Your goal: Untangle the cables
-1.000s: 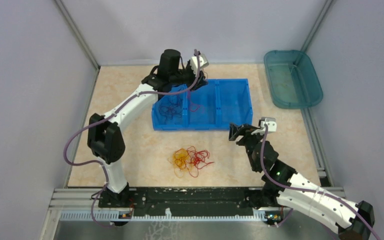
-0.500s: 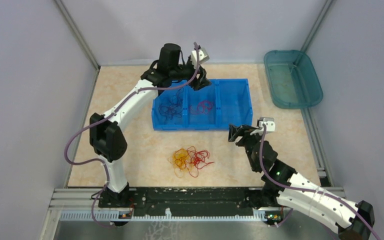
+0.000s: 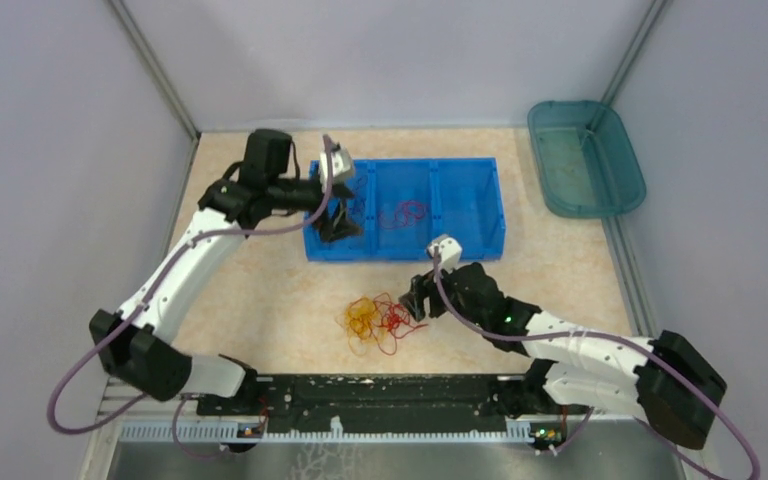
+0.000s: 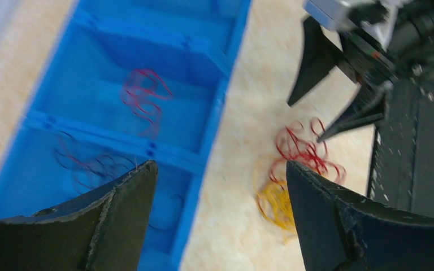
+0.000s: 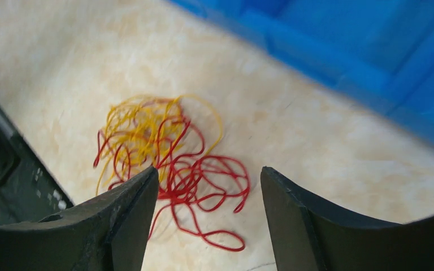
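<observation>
Pale bench [image 3: 260,290] carries a light, limp tangle of red and yellow cables [image 5: 164,152] just below the wide-open right end effector [image 5: 208,169], probably best pinched at an outlying red loop; left end effector [image 4: 220,164] gapes empty over the bin [image 4: 219,107]

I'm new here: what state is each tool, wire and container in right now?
Blue tray: right compartment empty.
Dark wires: in its left compartment.
Red wire: loose in its middle compartment.
Red and yellow wires: tangled together on the table.
Teal tub: empty.
Left tool: open, empty, over the blue tray.
Right tool: open, empty, over the red and yellow wires.
</observation>
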`<state>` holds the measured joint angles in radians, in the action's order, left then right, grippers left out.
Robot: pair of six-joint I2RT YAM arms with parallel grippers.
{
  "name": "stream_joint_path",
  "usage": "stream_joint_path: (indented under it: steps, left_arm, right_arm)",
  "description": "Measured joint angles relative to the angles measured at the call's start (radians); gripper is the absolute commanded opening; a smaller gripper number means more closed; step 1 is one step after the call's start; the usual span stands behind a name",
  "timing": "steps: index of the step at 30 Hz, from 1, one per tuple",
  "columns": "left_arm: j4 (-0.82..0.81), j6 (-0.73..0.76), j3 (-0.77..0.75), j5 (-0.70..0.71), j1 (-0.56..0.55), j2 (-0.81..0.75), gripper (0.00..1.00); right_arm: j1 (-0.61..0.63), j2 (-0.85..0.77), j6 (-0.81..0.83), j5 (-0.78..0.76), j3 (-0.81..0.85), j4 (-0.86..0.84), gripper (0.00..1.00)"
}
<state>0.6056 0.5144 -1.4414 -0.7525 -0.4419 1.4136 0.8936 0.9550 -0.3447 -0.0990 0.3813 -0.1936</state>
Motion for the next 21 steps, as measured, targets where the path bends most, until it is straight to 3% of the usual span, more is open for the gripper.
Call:
stream_joint_path:
  steps: [5, 10, 19, 21]
  left_arm:
    - [0.100, 0.094, 0.241, -0.004, 0.000, -0.134, 0.90]
    - [0.135, 0.138, 0.330, -0.003, 0.002, -0.232, 0.88]
    - [0.122, 0.174, 0.396, 0.008, 0.002, -0.294, 0.85]
    - [0.121, 0.175, 0.412, 0.004, 0.002, -0.300, 0.83]
  right_arm:
    - [0.000, 0.153, 0.000, 0.177, 0.001, -0.065, 0.53]
    - [0.000, 0.221, -0.017, 0.262, 0.001, -0.135, 0.48]
    - [0.000, 0.254, -0.029, 0.310, 0.027, -0.177, 0.00]
    - [0.000, 0.230, -0.028, 0.310, 0.045, -0.166, 0.00]
